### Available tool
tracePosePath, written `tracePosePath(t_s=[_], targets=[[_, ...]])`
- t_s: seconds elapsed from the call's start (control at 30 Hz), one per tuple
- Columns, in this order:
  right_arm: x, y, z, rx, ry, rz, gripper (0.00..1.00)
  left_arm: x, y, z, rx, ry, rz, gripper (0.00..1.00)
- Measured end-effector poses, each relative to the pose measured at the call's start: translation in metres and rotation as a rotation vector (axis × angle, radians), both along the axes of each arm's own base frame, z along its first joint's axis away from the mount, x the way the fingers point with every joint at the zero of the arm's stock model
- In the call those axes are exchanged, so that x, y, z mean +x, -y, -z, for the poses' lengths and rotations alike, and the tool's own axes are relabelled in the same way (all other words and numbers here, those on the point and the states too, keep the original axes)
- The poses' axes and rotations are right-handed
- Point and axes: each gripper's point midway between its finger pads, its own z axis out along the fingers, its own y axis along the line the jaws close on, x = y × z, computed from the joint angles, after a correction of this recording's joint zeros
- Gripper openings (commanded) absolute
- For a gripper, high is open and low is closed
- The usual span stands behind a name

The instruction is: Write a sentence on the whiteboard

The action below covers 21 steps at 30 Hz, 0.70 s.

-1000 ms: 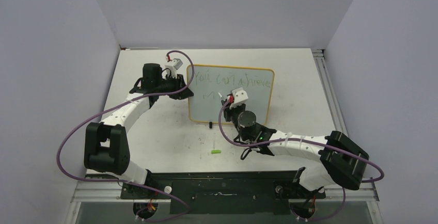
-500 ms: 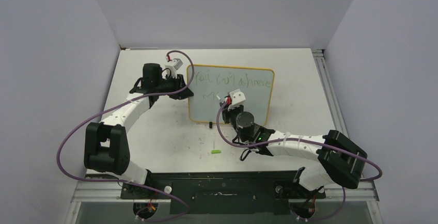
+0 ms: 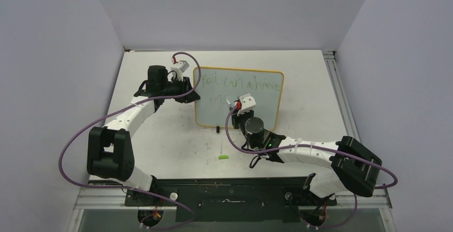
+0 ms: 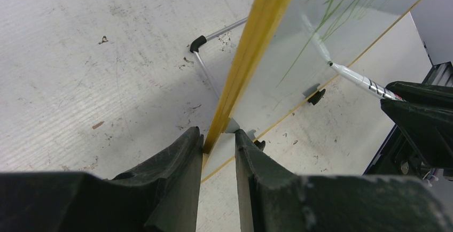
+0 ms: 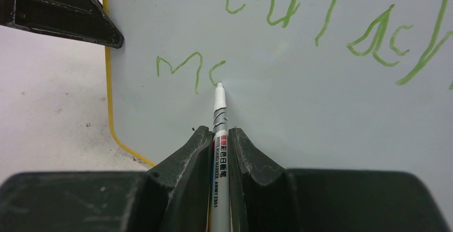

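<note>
The whiteboard (image 3: 267, 103) with its yellow frame stands tilted at mid-table. The sentence (image 3: 240, 84) is in green: a top line, and below it "mc" (image 5: 181, 66). My left gripper (image 3: 189, 94) is shut on the board's left frame edge (image 4: 251, 45), and its fingertips (image 4: 218, 136) pinch that edge. My right gripper (image 3: 235, 105) is shut on a white marker pen (image 5: 219, 114). The pen's tip touches the board (image 5: 320, 109) just right of the "c". The pen also shows in the left wrist view (image 4: 355, 77).
A green marker cap (image 3: 223, 157) lies on the white table (image 3: 160, 136) in front of the board. A black clip foot (image 3: 218, 130) sits at the board's near edge. A wire stand (image 4: 213, 31) props the board from behind. Walls close in on three sides.
My right gripper and the marker shifted slightly along the second line, left and then back right. The left gripper and the board have not moved.
</note>
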Motion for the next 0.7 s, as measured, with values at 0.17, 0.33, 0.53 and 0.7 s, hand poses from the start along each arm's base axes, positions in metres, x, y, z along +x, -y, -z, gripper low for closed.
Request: tracePosePath(t_s=[0.17,0.33,0.53,0.7], targets=[[0.001,0.003,-0.003,-0.005,0.009,0.011,0.05,0.0,0.0,0.0,0.0,0.0,0.0,0.25],[0.001,0.003,-0.003,-0.013,0.014,0.009,0.05,0.0,0.0,0.0,0.0,0.0,0.0,0.25],[0.003,0.002,-0.008,-0.018,0.025,0.009,0.05,0.0,0.0,0.0,0.0,0.0,0.0,0.25],[0.006,0.001,-0.015,-0.011,0.037,0.013,0.05,0.0,0.0,0.0,0.0,0.0,0.0,0.25]])
